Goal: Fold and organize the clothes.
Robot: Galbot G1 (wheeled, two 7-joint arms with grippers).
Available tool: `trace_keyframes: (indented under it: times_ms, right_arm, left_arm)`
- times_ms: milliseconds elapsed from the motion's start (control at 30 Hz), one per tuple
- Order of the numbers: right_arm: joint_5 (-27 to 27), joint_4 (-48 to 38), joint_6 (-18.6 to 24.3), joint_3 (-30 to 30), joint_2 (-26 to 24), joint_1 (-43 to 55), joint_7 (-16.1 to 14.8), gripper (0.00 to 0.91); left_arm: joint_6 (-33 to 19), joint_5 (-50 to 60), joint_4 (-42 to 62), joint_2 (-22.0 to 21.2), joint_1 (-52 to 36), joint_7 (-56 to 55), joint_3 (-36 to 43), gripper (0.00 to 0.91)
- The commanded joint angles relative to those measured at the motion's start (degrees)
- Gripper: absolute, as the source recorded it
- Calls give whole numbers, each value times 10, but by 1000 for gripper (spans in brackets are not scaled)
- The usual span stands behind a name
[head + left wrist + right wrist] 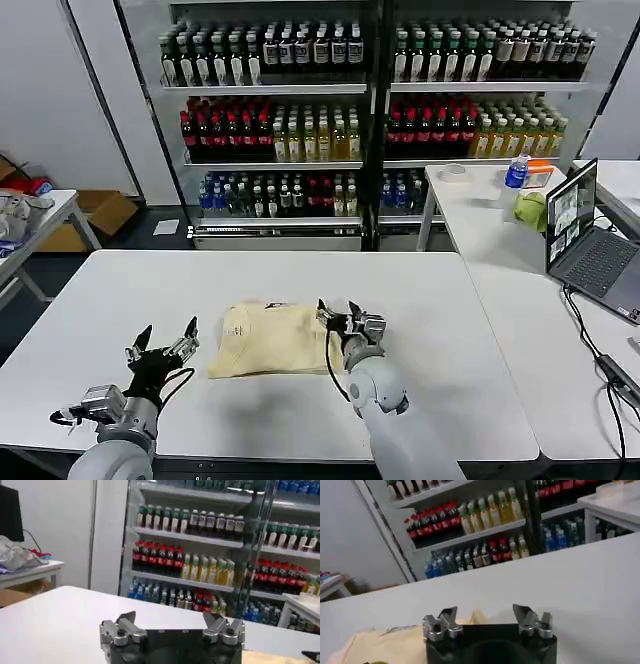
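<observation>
Lighting: bright, even, from overhead. Shadows on white table (450,330) were faint. Far drink shelves (485,520) appeared soft, blurred in both wrist views.

Left gripper (172,630) poised over white counter (60,625), jaws spread wide, nothing btwn them. Sliver of pale cream T-shirt (270,657) at gripper's 4 o'clock, on counter. Beyond, at 12 o'clock, glass-front shelves (210,540) w/ rows of drink bottles: dark caps up top, red-capped colas and yellow drinks mid, blue-labelled below. Side table (30,572) w/ crumpled bags at 10 o'clock.
</observation>
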Motion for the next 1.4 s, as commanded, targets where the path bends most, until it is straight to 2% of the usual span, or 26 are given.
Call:
trace_keyframes:
  times_ms: [33,533,1000,1133,1167,1200,1300,1367,1400]
  right_arm:
    - [8,-29,-1,-1,13,2,0,0]
    - [21,-36,1,4,0,11,1,0]
    - [27,-34,-12,21,-73,34,-13,0]
    - [4,-33,-13,25,-81,34,-31,0]
    - [-2,-30,-11,24,-81,34,-32,252]
    - [-13,-26,-8,23,-80,33,-34,897]
    - [-78,-9,71,16,-81,24,-35,907]
    - [-110,6,99,13,-83,14,-31,907]
    - [-125,13,129,11,-87,6,-30,907]
  left_arm:
    - [0,-1,2,0,-2,1,0,907]
    - [-1,-2,7,-2,-7,1,0,907]
    - [-1,-1,8,-5,-10,1,3,907]
    - [-1,-1,8,-5,-10,1,3,907]
    - [-1,-1,8,-6,-9,1,4,907]
    - [-1,0,7,-6,-9,1,4,907]
    - [0,1,5,-8,-10,1,7,907]
    - [0,2,4,-8,-10,1,8,907]
    - [0,2,3,-8,-10,1,8,907]
